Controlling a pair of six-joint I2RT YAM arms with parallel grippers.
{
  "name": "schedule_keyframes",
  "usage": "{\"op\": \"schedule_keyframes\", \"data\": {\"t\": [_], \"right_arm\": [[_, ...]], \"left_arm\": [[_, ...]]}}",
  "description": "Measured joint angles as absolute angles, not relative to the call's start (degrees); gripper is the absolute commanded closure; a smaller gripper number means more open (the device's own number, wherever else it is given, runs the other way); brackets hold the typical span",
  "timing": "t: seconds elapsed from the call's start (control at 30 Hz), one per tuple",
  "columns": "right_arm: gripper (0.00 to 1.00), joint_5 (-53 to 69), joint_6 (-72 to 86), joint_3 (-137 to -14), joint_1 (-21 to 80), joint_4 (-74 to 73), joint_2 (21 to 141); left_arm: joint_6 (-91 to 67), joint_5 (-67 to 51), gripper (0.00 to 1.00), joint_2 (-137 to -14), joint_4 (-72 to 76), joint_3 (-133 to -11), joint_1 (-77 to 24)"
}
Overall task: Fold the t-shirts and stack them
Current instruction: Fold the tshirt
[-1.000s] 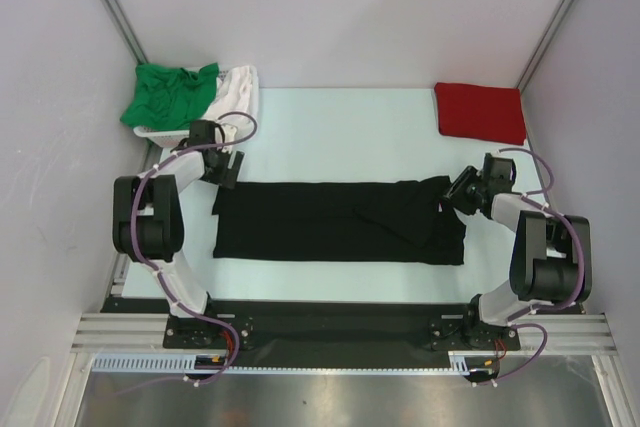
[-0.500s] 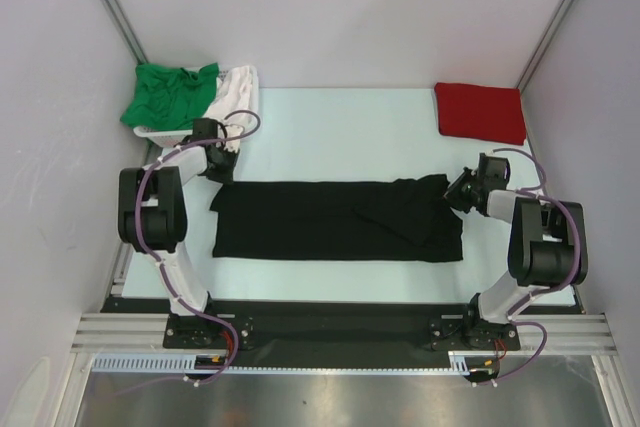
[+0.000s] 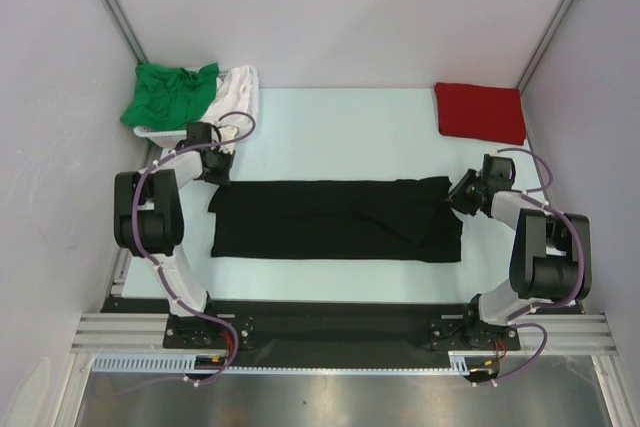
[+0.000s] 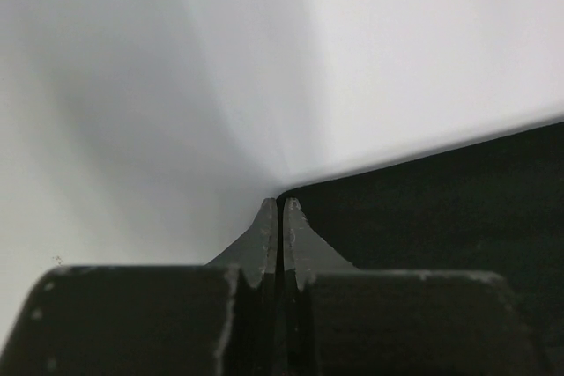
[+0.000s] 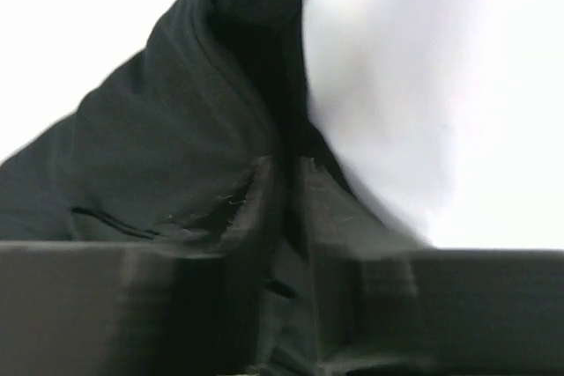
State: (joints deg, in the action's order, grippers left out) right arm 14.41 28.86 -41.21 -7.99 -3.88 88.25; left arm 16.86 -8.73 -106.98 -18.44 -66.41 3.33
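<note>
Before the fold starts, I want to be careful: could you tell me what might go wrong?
The left gripper is shut at the very corner of the black t-shirt; it may have little cloth and slip. The right gripper is slightly open at bunched cloth, so the fold may come out crooked.

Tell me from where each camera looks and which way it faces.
Top external: above and behind the robot, facing down on the table; left arm and right arm show.
Left wrist: on its arm, facing along shut jaws to a corner of the black t-shirt.
Right wrist: on its arm, facing along jaws slightly open over black cloth.
Shared: all three see the black t-shirt.
</note>
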Motion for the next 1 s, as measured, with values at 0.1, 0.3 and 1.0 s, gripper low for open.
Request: {"op": "schedule_keyframes", "data": {"t": [0.1,0.3,1.0], "right_arm": [[0.52,14.44,28.27,-41.6,-7.99,-4.91,88.25],[0.45,10.5,27.0,-43.31,-7.94,-12.36,83.2],[0.52,3.25,39.7,-27.57,-4.47,-30.72,61.49]], "left_arm": [[17.08,-9.28,0.98,-106.37,-17.82,-65.6,3.66],[18.13,-8.64,0.63,-105.43,-19.53,-65.36,4.82],[20.21,-7.88,0.53,-103.77,-23.35,-66.41,4.16]]}}
